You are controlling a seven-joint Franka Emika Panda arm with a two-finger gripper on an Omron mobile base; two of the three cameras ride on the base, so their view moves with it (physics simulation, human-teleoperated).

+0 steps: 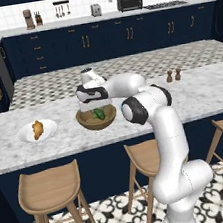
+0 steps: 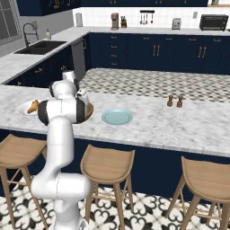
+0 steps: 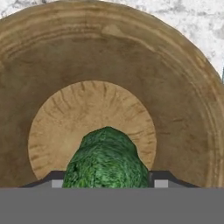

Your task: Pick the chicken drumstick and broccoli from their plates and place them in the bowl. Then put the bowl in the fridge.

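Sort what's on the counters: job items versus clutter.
Job: broccoli, bowl, drumstick, white plate, blue-green plate.
Clutter: two shakers, toaster oven, toaster.

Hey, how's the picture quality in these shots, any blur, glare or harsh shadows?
Left base view: even, flat light, the bowl only softly shadowed on the counter. Right base view: no glare on the marble, far cabinets a little soft. Hand view: the broccoli looks coarse up close, the bowl's wood grain smeared.

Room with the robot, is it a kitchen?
Yes, it looks like a kitchen: a sink with a tap, a toaster oven on the back counter, and wooden stools at a marble island.
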